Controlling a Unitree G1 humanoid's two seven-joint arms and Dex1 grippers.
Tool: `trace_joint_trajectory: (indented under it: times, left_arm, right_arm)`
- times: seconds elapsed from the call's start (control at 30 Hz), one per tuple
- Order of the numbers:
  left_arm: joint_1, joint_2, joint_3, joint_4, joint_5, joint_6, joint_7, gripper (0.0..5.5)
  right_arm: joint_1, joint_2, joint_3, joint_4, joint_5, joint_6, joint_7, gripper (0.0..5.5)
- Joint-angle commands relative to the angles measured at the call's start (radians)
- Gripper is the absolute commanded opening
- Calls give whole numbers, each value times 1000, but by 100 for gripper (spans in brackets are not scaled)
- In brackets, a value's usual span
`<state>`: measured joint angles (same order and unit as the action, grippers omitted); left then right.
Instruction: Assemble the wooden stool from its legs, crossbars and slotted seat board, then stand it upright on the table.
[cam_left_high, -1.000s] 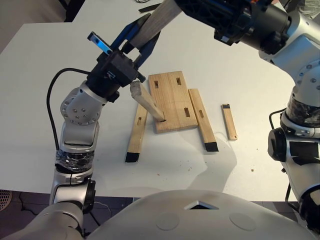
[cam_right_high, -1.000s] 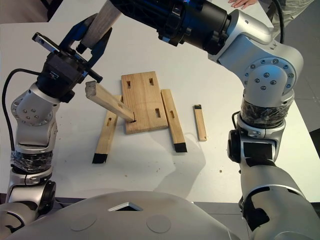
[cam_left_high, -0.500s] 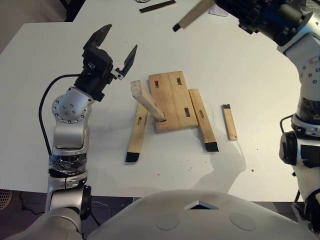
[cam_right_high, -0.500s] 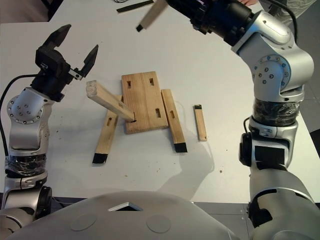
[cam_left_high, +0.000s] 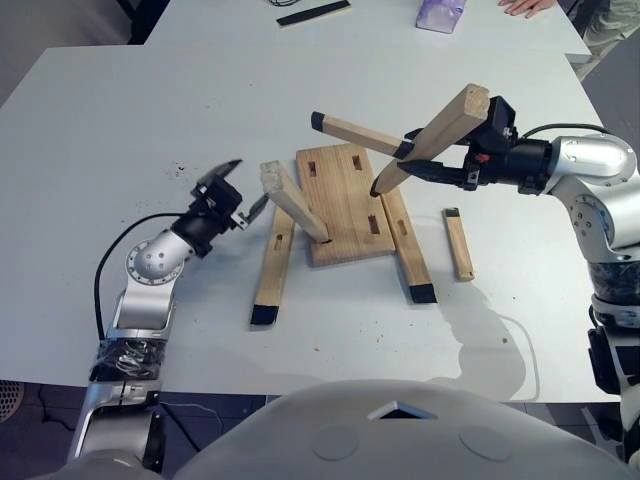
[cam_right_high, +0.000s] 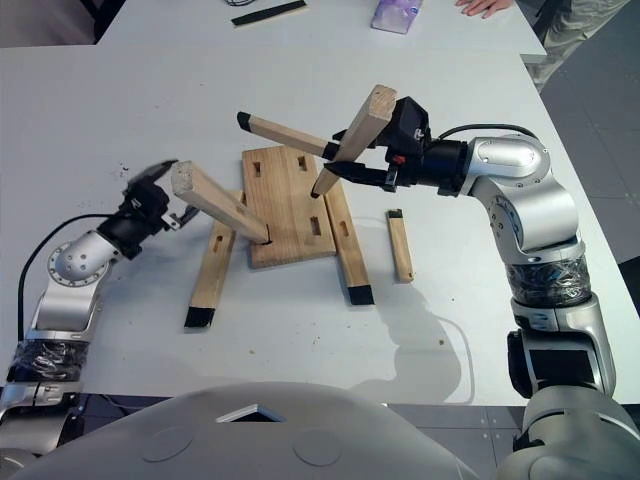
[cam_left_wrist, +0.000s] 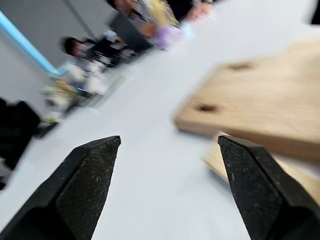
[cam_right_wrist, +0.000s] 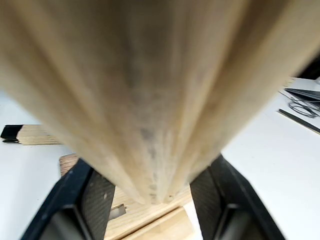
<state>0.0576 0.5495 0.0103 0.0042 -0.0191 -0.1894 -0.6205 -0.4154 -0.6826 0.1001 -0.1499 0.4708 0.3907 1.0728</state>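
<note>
While right jaws grip leg (cam_left_high: 440, 130) over seat board (cam_left_high: 345, 215) | left jaws wide off board edge

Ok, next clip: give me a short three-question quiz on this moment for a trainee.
1. What does the right gripper hold above the seat board?
2. True or false: the left gripper has its jaws open beside the tilted leg stuck in the board.
3. How many wooden pieces lie flat to the robot's right of the board? A one, B two, C four.
Key: 1 a wooden leg, tilted; 2 true; 3 B, a slotted leg and a short crossbar.
</note>
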Motion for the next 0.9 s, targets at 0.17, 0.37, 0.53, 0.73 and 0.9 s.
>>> trace_joint_trajectory:
  times: [0.17,0.37,0.53,0.73,0.9]
  left_arm:
    - [114,81,-59,-92,-25,61,-149,363]
    - [196,132,-89,-256,-25,123,-197,363]
    - [200,99,-103,-333,45,181,-112,363]
    - [198,36,-142,-369,125,233,-11,363]
    - [253,41,-179,-429,120,252,-26,363]
  right_arm:
    - [83,-3,13,3,-37,-46,46,199]
    - [145,-20,11,-7,-40,-51,48,199]
    - [128,-3,-36,-19,-5,-5,-9,199]
    - [50,35,-130,-3,73,80,-96,199]
    - [30,46,-148,19,61,81,-126,199]
